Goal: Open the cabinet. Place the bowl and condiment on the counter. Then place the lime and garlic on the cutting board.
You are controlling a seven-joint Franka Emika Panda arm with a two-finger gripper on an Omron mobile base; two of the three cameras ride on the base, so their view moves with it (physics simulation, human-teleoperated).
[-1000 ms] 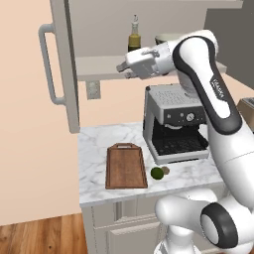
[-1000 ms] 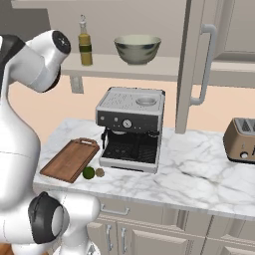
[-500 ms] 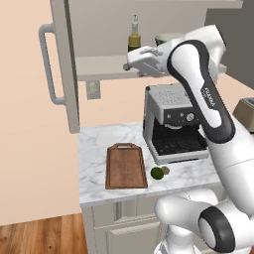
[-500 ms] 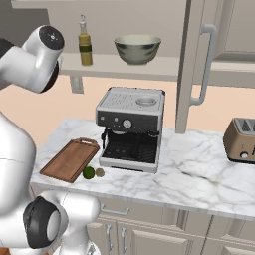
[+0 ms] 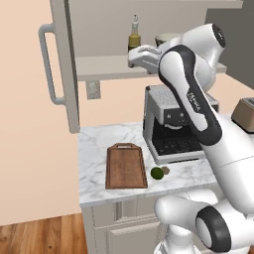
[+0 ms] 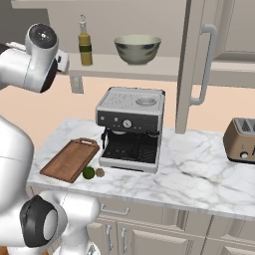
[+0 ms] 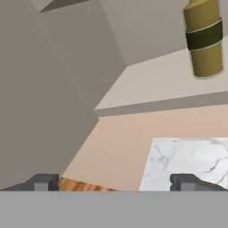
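Observation:
Both doors of the cabinet [image 5: 63, 64] stand open. On its shelf [image 6: 149, 65] the yellow-olive condiment [image 6: 85, 42] stands left of the grey bowl [image 6: 137, 49]. My gripper [image 5: 136, 57] hangs open and empty at the shelf's front edge, just below the condiment [image 5: 134, 37]. In the hand view the condiment [image 7: 204, 40] is at the upper right, off to the side of the gap between the fingertips [image 7: 44, 182]. On the counter [image 6: 199, 164] the lime [image 6: 88, 173] and the garlic [image 6: 99, 173] lie side by side off the corner of the cutting board [image 6: 69, 159].
A coffee machine [image 6: 130, 127] stands under the shelf, right of the board. A toaster [image 6: 241, 142] sits at the counter's far right. The left door [image 7: 40, 89] hangs close on the gripper's left, the right door [image 6: 199, 64] beyond the bowl.
The hand has risen a little and moved in toward the shelf edge under the condiment, while the elbow swung upward. The jaws stayed open; bowl, condiment, lime and garlic have not moved.

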